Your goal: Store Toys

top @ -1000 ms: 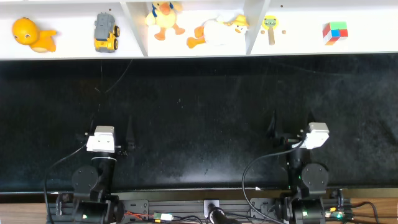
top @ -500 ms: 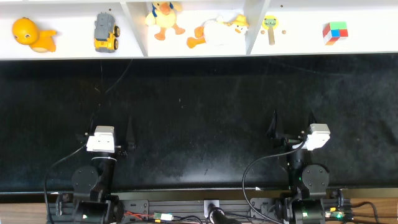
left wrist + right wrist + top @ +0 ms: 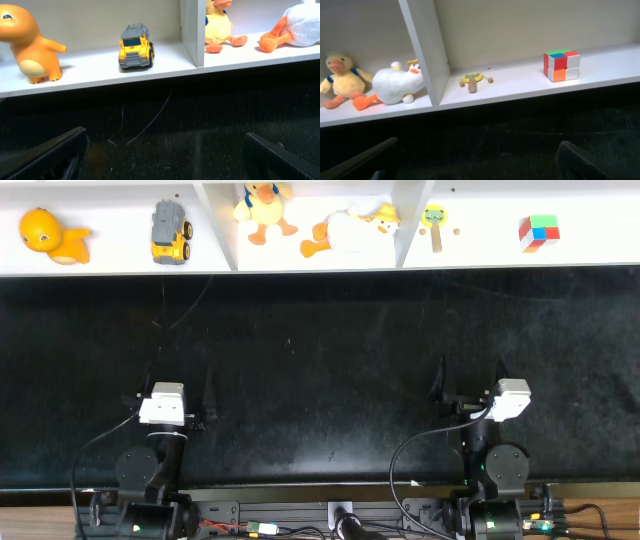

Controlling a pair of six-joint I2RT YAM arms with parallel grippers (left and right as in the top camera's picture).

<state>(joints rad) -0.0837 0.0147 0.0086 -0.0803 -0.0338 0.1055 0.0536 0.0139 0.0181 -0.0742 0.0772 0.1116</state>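
- Toys were all on the white shelf (image 3: 110, 262) at the far edge of the black mat (image 3: 320, 340).
- Left compartment: orange dinosaur figure (image 3: 52, 234) and yellow truck (image 3: 171, 232), apart, both upright.
- Middle compartment: yellow duck plush (image 3: 264, 208) sat beside the white duck plush (image 3: 348, 230), which lay on its side.
- Right compartment: small handled drum toy (image 3: 435, 222) lay near the divider, with the colour cube (image 3: 538, 231) well apart from it.
- Left gripper (image 3: 180, 385) was held up near its base, over bare mat, fingers spread wide and holding nothing.
- Right gripper (image 3: 470, 375) was the same: near its base, spread wide, released, facing the right and middle compartments.
- Versus 1 s back: the right gripper had barely moved, and it was steady over the last half second.
- Left arm showed no shift across the frames.
- Toys had not moved on the shelf in that time.
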